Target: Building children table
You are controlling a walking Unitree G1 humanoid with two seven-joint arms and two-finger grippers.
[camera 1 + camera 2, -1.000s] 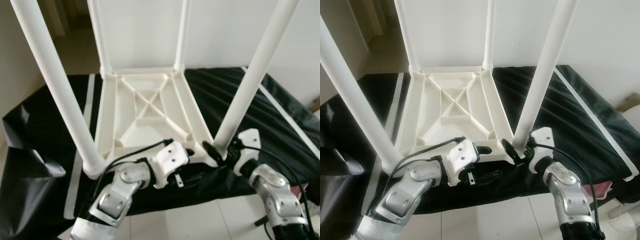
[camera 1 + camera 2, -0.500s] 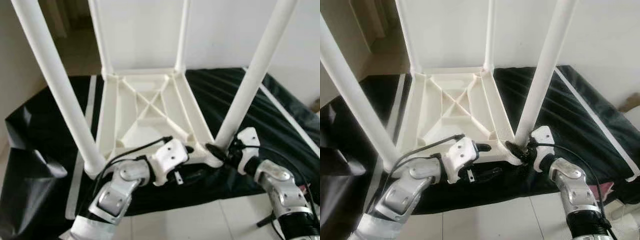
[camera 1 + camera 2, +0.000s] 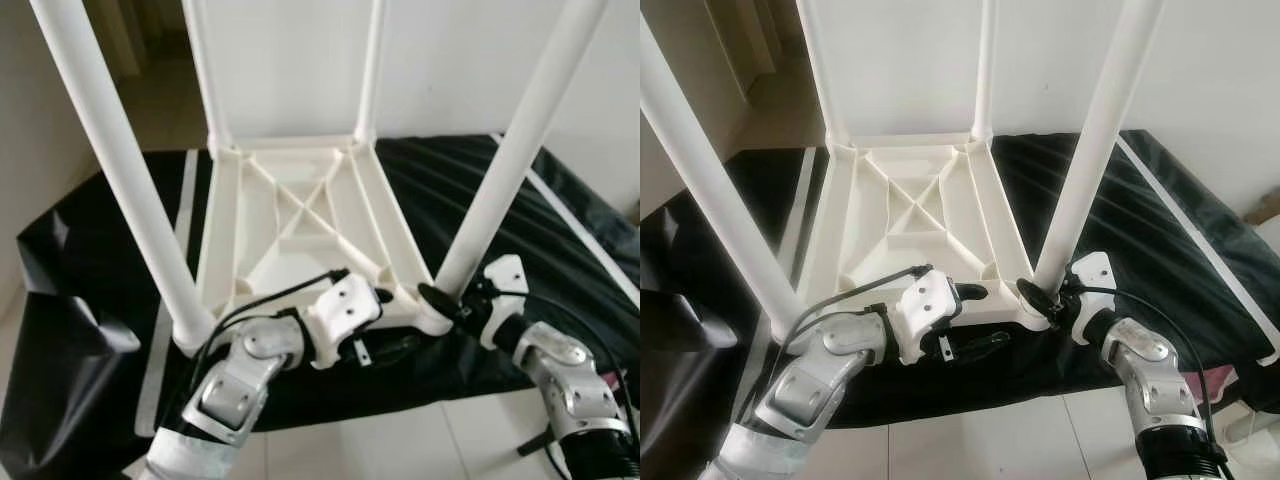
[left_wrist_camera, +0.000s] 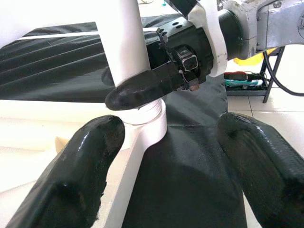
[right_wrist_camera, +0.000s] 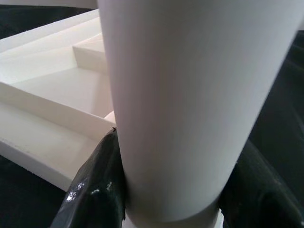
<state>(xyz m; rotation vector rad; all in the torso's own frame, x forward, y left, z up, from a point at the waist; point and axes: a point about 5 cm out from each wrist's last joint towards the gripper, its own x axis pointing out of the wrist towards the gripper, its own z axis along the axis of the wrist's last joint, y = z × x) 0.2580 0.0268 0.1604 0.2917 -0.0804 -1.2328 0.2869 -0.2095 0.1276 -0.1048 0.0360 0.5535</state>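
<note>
Right wrist view shows my right gripper with its fingers pinching the base of the near right table leg, one finger on each side. Through the head cameras I see the white children's table lying upside down on a black sheet, all four legs standing upright in their corner sockets. My left gripper sits at the near edge of the tabletop, jaws spread and gripping nothing, one finger resting beside the corner socket.
</note>
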